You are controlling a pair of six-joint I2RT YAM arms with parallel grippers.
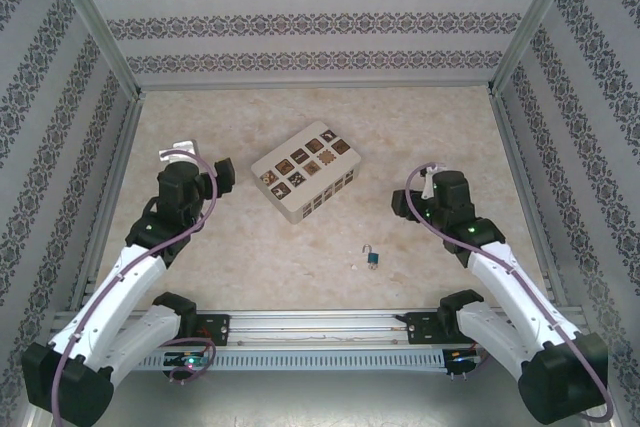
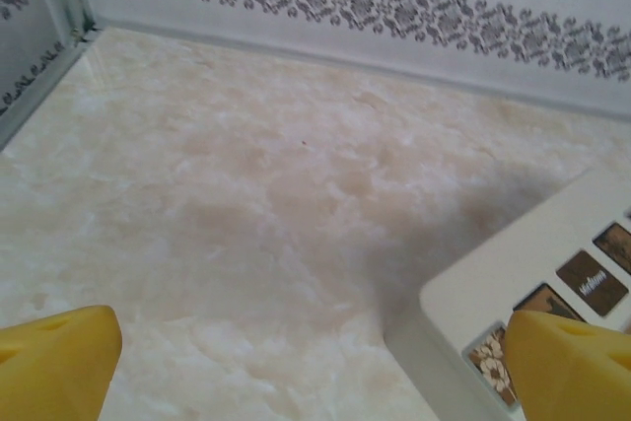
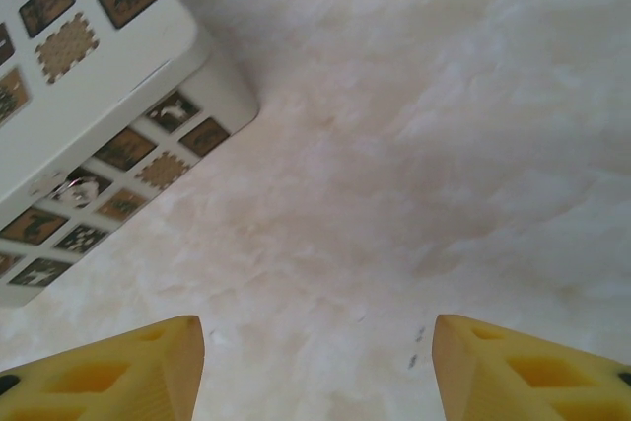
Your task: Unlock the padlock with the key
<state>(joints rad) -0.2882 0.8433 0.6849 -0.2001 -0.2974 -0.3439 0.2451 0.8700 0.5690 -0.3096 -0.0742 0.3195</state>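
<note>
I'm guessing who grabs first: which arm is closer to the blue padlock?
Right. The right arm ends just beyond the padlock, to its right; the left arm is far left, past the box.

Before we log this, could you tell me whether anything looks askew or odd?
The cream tiled box sits turned diagonally to the table edges. The blue padlock lies apart from it. Nothing looks spilled or damaged.

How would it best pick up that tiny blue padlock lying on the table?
Probably by the blue body of the padlock, coming straight down from above. It seems to lie flat on the table, and its thin silver shackle looks too slight to pinch.
</note>
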